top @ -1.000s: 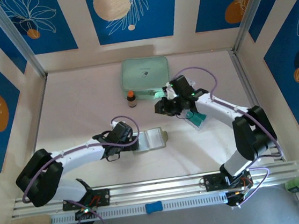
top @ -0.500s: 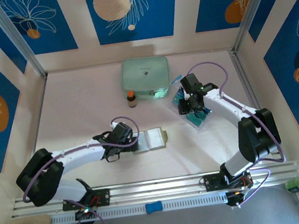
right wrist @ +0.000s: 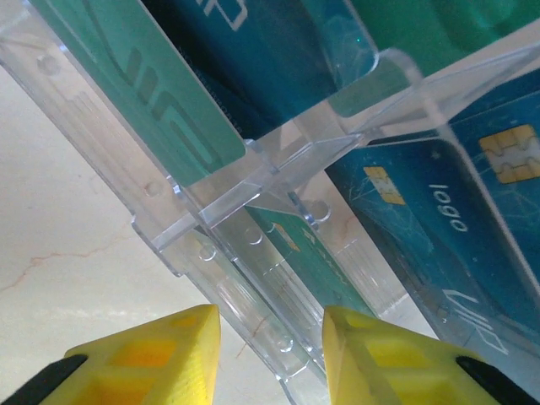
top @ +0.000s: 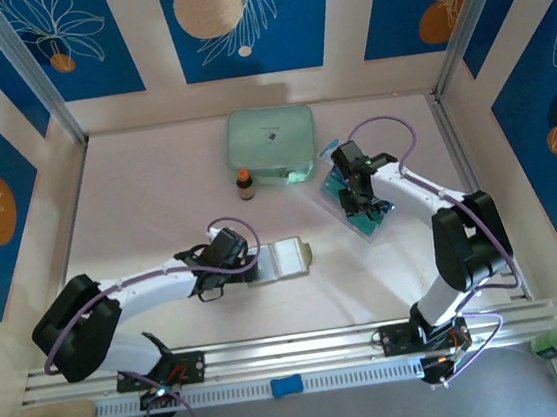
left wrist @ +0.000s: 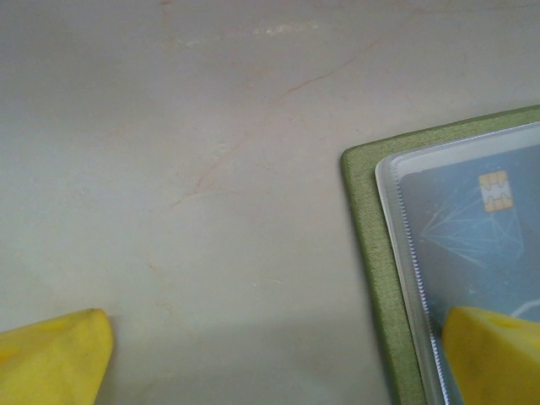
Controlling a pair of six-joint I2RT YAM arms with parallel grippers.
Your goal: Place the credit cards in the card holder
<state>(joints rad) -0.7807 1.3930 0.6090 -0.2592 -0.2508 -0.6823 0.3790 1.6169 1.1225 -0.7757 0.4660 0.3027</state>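
- Cream walls with blue leaf-print panels box in a pale, faintly veined tabletop (top: pixel 157 202).
- Your thin rectangular blue and teal credit cards (right wrist: pixel 439 211) stand on edge in a clear plastic divided rack (right wrist: pixel 278 169) on the right side of the table.
- One more blue chip card (left wrist: pixel 472 228) sits inside a clear pocket of the olive-green square card holder (top: pixel 286 258), which lies open and flat near the middle of the table.
- Expect the cards to be light, stiff and glossy, so they will probably slip. Pinch one across its flat faces, at the edge that stands free of the rack.
- The rack looks light too, and it may slide or tip if you drag a card sideways.
- The holder looks soft and its pockets flexible, so you will likely need to pin it down while a card goes in.
- Your right arm reaches far and folds inward, with its wrist tipped down over the rack.
- The right gripper (right wrist: pixel 270 354) has its jaws partway apart. The rack's clear edge shows in the gap, and nothing looks clamped.
- Your left arm lies low across the table toward the holder.
- The left gripper (left wrist: pixel 270 359) is spread as wide as it goes and holds nothing. One yellow fingertip (left wrist: pixel 498 354) is over the holder's pocket and the other is over bare table.
- You cannot tell whether that fingertip is pressing on the holder.
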